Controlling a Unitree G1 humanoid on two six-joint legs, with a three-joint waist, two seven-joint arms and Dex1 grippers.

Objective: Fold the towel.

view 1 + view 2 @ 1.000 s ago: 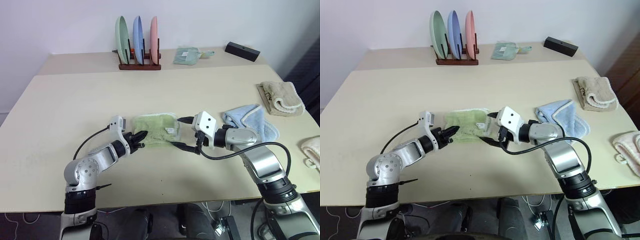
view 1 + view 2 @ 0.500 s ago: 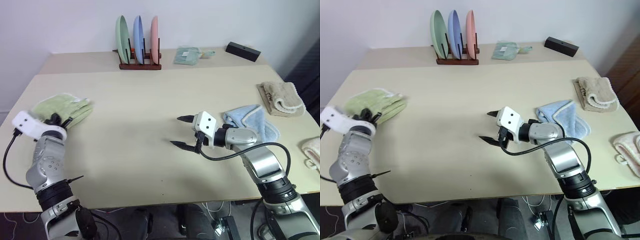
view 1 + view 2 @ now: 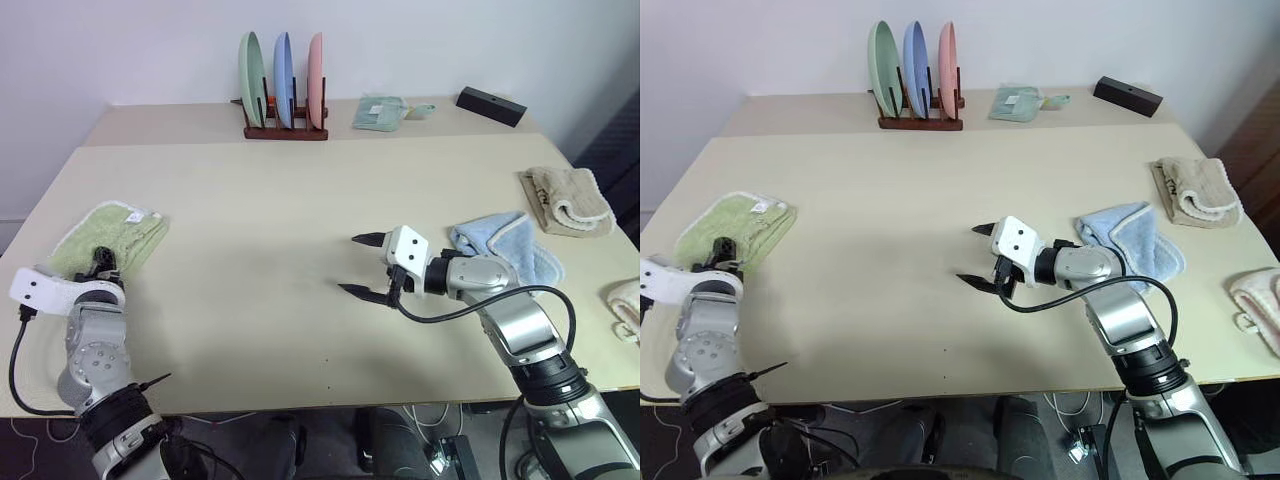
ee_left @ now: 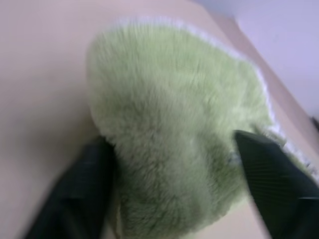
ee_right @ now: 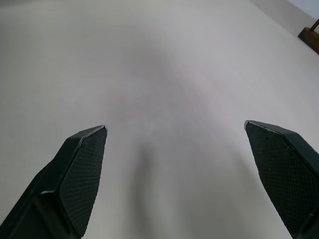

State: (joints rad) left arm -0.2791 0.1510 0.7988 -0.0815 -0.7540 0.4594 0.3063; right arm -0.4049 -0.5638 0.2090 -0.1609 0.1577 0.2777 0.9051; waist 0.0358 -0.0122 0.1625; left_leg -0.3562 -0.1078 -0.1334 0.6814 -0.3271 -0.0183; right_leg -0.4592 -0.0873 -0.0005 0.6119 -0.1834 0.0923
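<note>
- Where the towel (image 3: 108, 235) lies, folded into a compact green pad near the worktop's (image 3: 300, 220) left edge, it sits directly ahead of the left claw (image 3: 100, 268), whose fingertips touch or nearly touch its near edge.
- Seen along the left wrist view, the towel bulges between the two black fingers (image 4: 84, 189), which stand wide on either side of the pile without pinching it; I judge it released, not held.
- Its long axis runs from the left claw away and a little toward the worktop's middle, with the white label at the far corner.
- By a wide margin the left claw is the nearer; the right claw (image 3: 362, 266) hangs well apart, out over bare worktop at the middle, and the towel lies far off to its left.
- That right claw is also spread wide, with nothing between its fingers.
- Any next touch on the towel would fall to the left arm, I judge; since the towel looks already folded, drawing that claw straight back off it seems the likelier move.
- Beyond the right claw lie a blue towel (image 3: 505, 245) and a beige towel (image 3: 565, 198), both well clear.
</note>
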